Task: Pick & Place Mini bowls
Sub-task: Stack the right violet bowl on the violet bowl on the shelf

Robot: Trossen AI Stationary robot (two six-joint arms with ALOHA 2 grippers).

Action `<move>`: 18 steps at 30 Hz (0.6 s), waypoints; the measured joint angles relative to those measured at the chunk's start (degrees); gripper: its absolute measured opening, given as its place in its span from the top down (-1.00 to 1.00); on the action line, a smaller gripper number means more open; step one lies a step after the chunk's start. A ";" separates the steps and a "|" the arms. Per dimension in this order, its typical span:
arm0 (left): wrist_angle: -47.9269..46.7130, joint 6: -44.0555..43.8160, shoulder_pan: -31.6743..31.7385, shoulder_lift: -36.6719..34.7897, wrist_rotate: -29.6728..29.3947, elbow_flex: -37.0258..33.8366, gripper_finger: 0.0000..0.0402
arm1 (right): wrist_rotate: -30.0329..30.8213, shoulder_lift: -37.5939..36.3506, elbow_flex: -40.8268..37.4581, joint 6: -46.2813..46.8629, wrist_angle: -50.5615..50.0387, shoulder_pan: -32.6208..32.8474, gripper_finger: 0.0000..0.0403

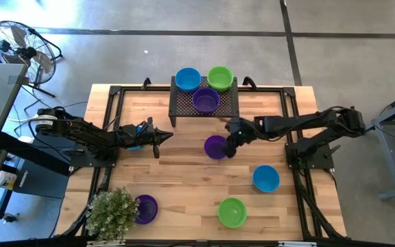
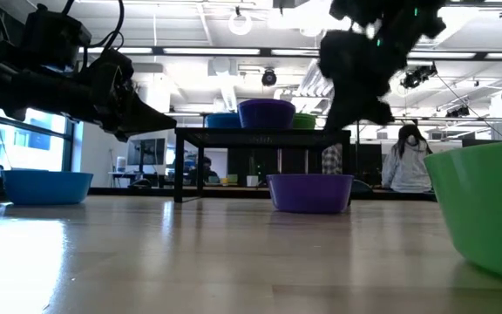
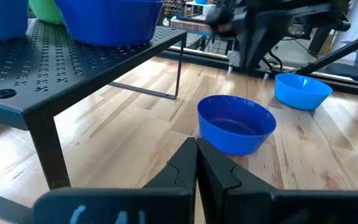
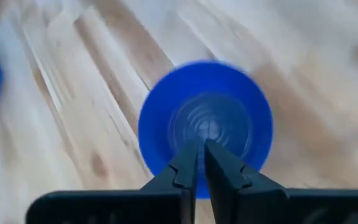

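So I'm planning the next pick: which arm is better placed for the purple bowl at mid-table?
Right: its gripper hovers directly over that purple bowl, while the left gripper sits farther off.

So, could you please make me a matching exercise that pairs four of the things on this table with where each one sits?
Things:
1. purple bowl on the rack
2. purple bowl at mid-table
3. blue bowl
4. potted plant

Places:
A. near the front left corner, beside another purple bowl
B. under the right gripper
C. on the black rack, in front of a blue and a green bowl
D. on bare wood on the right side, behind a green bowl

Pairs: 1-C, 2-B, 3-D, 4-A
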 joint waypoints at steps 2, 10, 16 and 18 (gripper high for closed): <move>-0.02 -0.01 0.00 0.00 0.02 0.00 1.00 | 4.50 0.74 3.11 -7.28 -2.80 2.40 0.86; -0.17 0.00 0.00 0.00 -0.21 0.00 1.00 | 6.95 11.55 14.18 -23.68 -13.33 6.39 0.61; -0.20 0.00 0.00 0.00 -0.24 0.00 1.00 | 9.65 20.61 21.31 -32.87 -17.51 10.03 0.35; -0.20 0.00 0.00 0.00 -0.24 0.00 1.00 | 10.08 22.51 22.51 -33.96 -18.02 10.93 0.30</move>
